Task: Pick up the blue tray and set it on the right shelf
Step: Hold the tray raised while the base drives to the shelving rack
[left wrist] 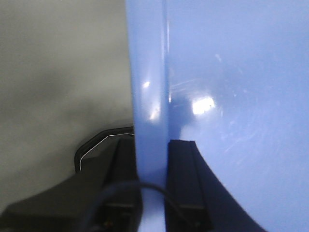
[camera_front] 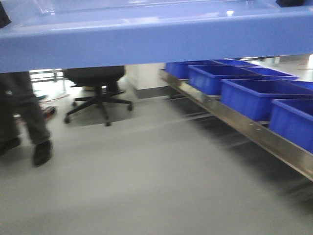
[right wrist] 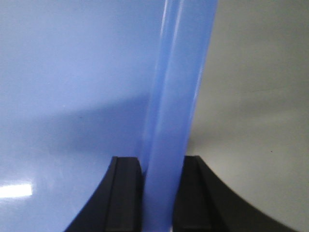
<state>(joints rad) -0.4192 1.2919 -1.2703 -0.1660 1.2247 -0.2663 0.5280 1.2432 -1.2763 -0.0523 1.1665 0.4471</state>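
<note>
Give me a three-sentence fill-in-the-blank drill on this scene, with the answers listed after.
1. The left gripper and right gripper are each shut on the blue tray's ____.
2. The storage bins on the right shelf are coloured ____.
3. In the front view, the office chair stands ____ of the shelf.
Missing words: rim; blue; left.

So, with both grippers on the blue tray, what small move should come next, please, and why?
Probably carry the blue tray slightly rightward toward the right shelf, grips kept shut. The left gripper and right gripper each pinch its rim, it hangs above the floor, and the shelf, holding dark blue bins, lies off to the right.
</note>
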